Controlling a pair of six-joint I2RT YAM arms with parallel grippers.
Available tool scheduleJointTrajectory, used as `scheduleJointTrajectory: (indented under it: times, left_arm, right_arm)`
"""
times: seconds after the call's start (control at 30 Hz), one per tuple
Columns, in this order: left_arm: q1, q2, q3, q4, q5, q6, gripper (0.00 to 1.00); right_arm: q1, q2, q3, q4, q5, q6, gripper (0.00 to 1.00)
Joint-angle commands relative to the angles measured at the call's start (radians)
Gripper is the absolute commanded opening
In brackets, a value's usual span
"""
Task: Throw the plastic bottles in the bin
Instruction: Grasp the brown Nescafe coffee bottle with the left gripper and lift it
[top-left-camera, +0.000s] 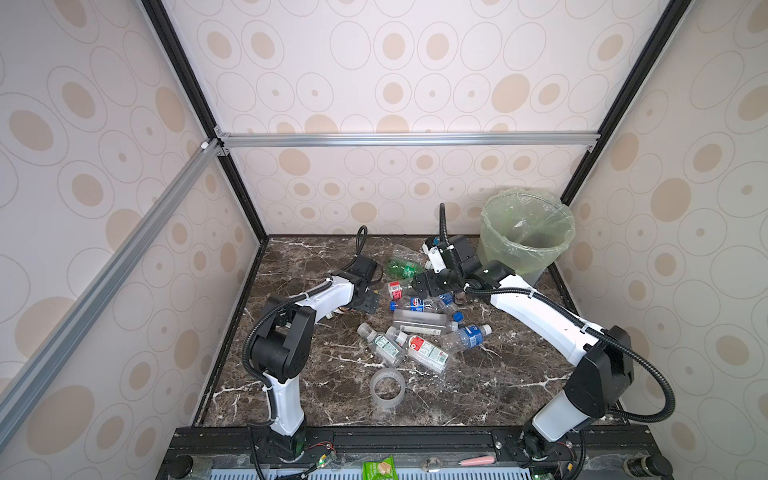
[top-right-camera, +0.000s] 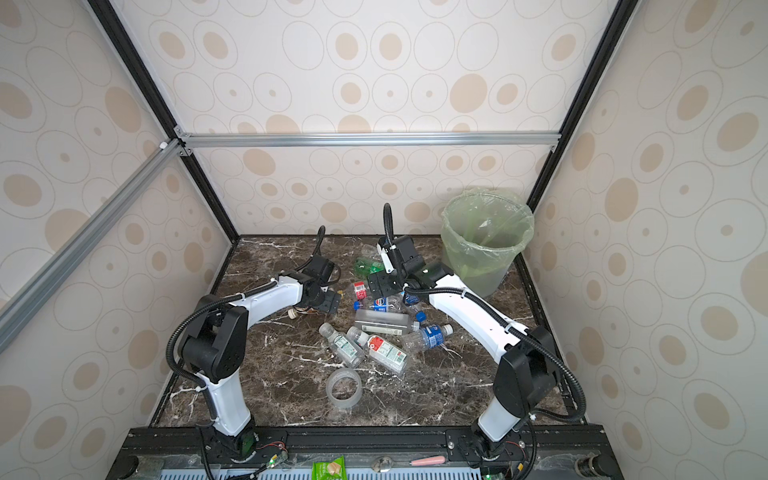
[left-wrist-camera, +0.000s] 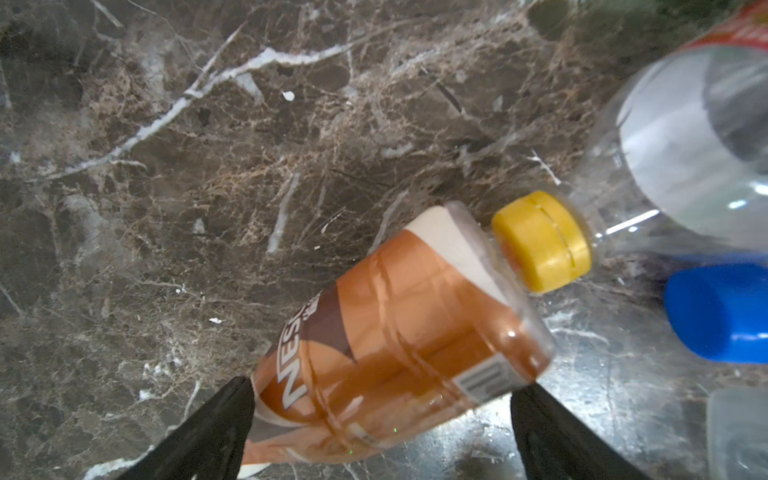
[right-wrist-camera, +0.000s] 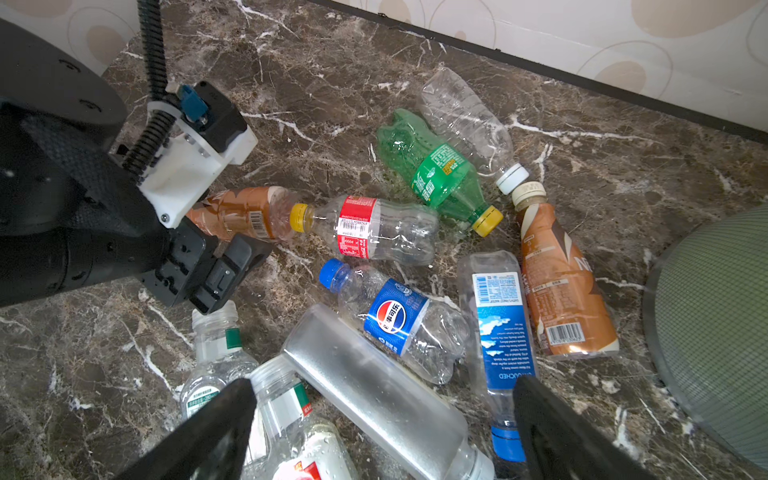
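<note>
My left claw is open wide, fingers either side of the brown bottle. That bottle lies on its side on the marble table. One finger touches the label; I can't tell about the other. My right claw is open too, with nothing in it, and hovers over the pile of plastic bottles mid-table. Pile includes a Pepsi bottle, a green bottle, a red-label bottle and a second brown bottle near the bin. The bin stands upright in the far right corner, lined with a green bag. A tape roll lies just on the near side of the pile.
</note>
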Motion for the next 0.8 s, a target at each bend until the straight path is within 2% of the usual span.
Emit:
scheduleJointTrajectory:
  times: [0.0,0.3,0.77]
  left_arm:
    - [0.017,0.012,0.042,-0.041,-0.005,0.028,0.94]
    - [0.049,0.033,0.008,-0.023,0.045,0.012,0.85]
    - [0.072,-0.036,-0.111,0.045,0.127,-0.022,0.74]
  right_arm:
    - [-0.008,-0.009,-0.014,0.009,-0.020,0.017,1.00]
    - [-0.015,-0.014,-0.025,0.022,-0.031,0.027,1.00]
    - [-0.018,-0.020,-0.026,0.025,-0.031,0.028,1.00]
